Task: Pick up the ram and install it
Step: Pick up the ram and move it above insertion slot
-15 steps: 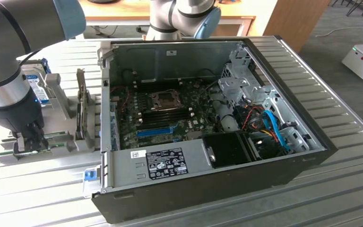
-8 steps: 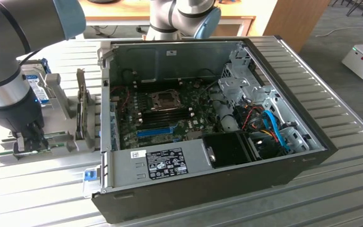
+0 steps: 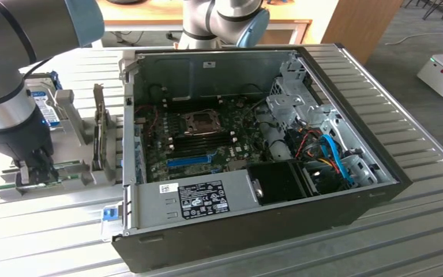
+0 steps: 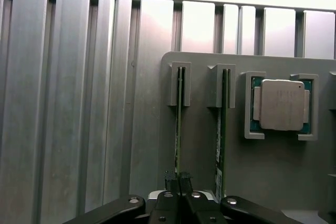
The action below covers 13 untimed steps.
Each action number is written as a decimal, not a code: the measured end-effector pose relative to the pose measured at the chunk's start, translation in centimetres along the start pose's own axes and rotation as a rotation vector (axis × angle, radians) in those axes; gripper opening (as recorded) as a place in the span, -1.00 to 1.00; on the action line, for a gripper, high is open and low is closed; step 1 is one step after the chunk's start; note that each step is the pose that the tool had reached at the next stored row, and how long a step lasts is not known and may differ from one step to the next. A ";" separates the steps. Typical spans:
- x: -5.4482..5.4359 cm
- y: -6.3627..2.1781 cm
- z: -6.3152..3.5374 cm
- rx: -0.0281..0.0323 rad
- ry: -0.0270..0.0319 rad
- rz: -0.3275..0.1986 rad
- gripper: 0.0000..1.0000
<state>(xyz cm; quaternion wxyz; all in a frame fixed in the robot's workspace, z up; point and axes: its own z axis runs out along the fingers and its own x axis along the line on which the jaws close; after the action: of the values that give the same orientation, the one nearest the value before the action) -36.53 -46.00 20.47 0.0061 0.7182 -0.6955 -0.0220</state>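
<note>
While the ram [image 4: 178, 114] stands on edge in a slot of the grey holder [image 4: 262, 182], its top edge is clamped by the pincer [image 4: 178, 180]. A second stick [image 4: 224, 124] is slotted just beside it, a processor [image 4: 282, 104] beyond that. An open case [image 3: 206, 72] is set on the surface [image 3: 406, 231] at the exterior view's right.
</note>
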 end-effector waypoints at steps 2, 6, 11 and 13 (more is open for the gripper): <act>0.0 0.00 -0.09 -0.0001 0.0000 0.000 -0.76; 0.0 0.01 -0.29 -0.0002 0.0000 0.000 -0.76; 0.0 0.01 -0.57 -0.0007 0.0000 0.000 -0.76; 0.0 0.00 -0.69 -0.0011 -0.0001 0.000 -0.76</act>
<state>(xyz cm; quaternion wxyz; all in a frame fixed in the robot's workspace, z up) -36.50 -45.99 21.16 0.0065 0.7181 -0.6955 -0.0224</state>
